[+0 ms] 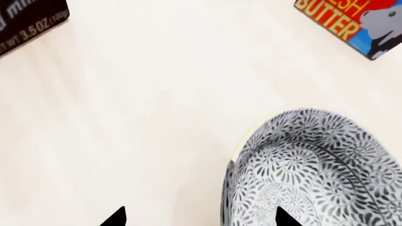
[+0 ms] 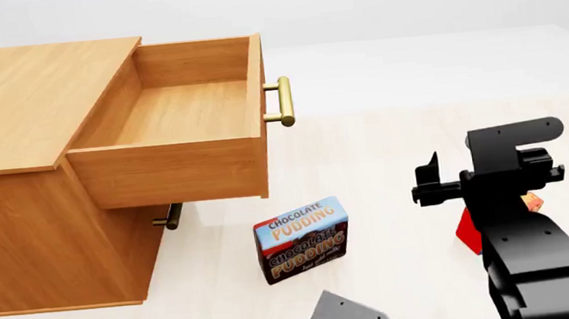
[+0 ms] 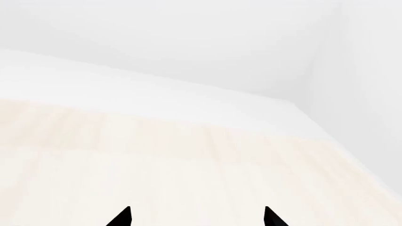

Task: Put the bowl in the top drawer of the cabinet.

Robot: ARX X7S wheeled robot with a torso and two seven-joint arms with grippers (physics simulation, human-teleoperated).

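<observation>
The pale wood floor (image 2: 389,166) holds it all — the cabinet (image 2: 33,228), the pudding box (image 2: 302,239), the bowl (image 1: 320,169) and a butter box (image 1: 358,23).

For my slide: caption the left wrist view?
Open left gripper straddling the patterned bowl's rim on the pale floor.

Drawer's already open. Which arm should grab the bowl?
Left. Its wrist view shows the bowl right at the left gripper, one tip over the bowl's inside, jaws spread. The right gripper faces only bare floor, held up beside the butter box.
</observation>
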